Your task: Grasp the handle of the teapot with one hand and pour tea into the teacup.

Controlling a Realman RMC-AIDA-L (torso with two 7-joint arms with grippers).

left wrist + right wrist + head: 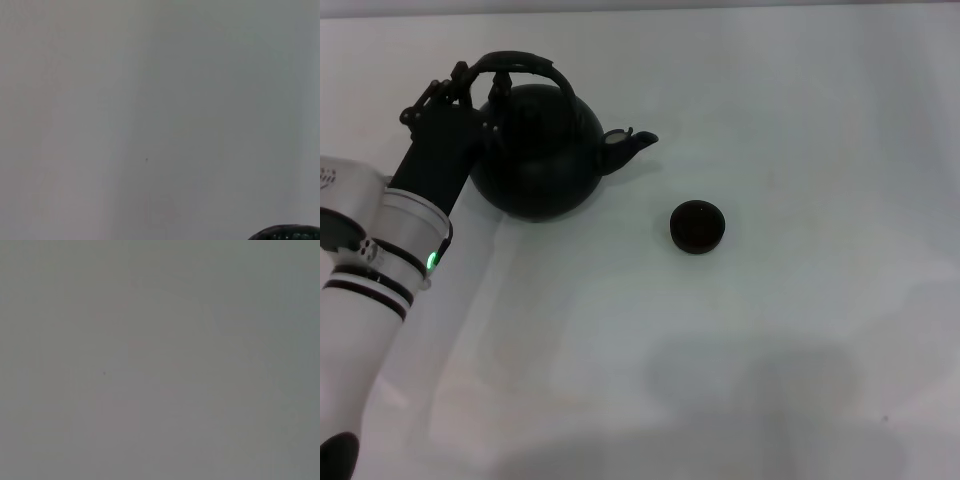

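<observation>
The black teapot stands upright on the white table at the back left, its spout pointing right toward the teacup. The small dark teacup stands apart, to the right of the spout and a little nearer to me. My left gripper reaches in from the left and is partly open at the left end of the arched handle. In the left wrist view a dark rounded part of the teapot shows at the edge. My right gripper is out of view.
The white table runs wide to the right and front of the teacup. A soft shadow lies on its front middle. The right wrist view shows only a plain grey surface.
</observation>
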